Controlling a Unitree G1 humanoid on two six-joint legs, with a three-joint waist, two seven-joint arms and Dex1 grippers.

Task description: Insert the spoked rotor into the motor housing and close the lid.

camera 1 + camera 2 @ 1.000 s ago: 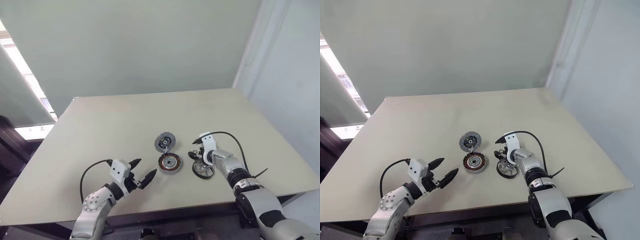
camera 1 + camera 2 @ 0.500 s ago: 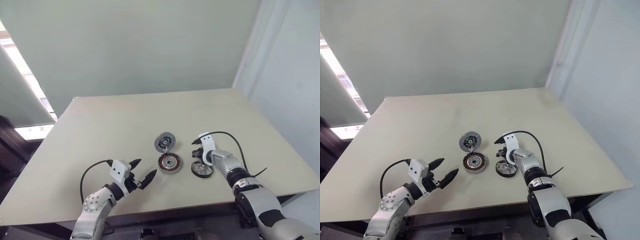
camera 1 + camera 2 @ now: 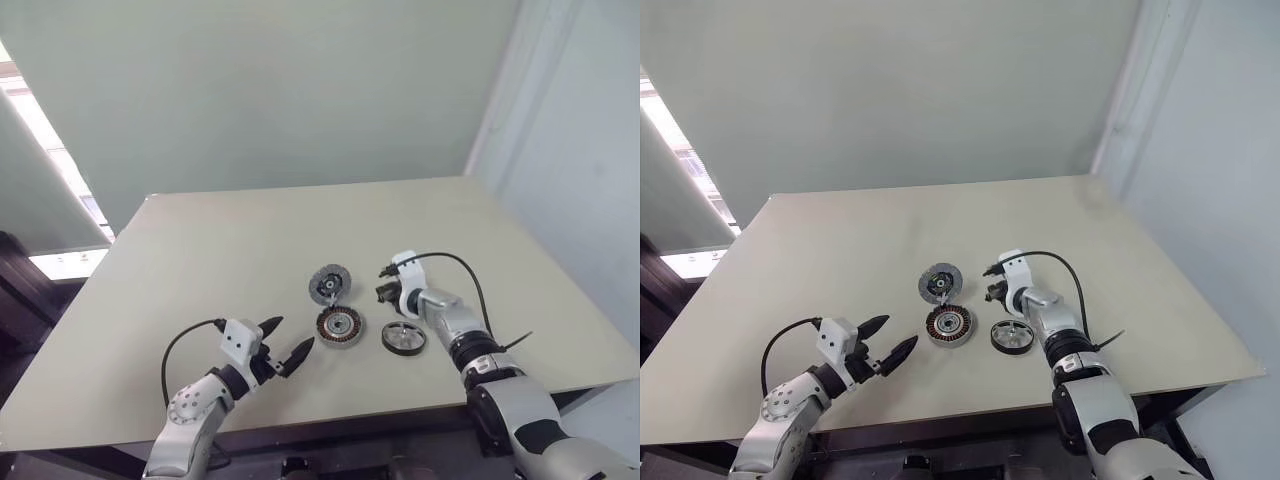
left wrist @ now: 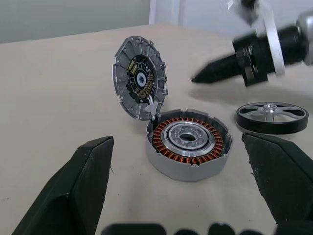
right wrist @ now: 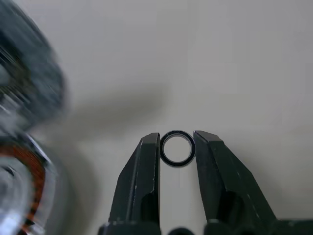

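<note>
Small thin black washer ring (image 5: 176, 148) is pinched by right gripper (image 5: 176, 147).
Left gripper (image 4: 188, 193) is held spread wide, empty, near copper-wound round motor housing (image 4: 188, 143).

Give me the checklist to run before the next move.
1. Right tool closed on small thin dark ring: ok.
2. Dark grey spoked rotor lying flat on beige table, not gripped: ok.
3. Round copper-wound motor housing open, centre bare: ok.
4. Ribbed grey metal lid standing upright at the housing's edge: ok.
5. Left tool open and empty: ok.
6. Where the ring belongs: cannot tell.
</note>
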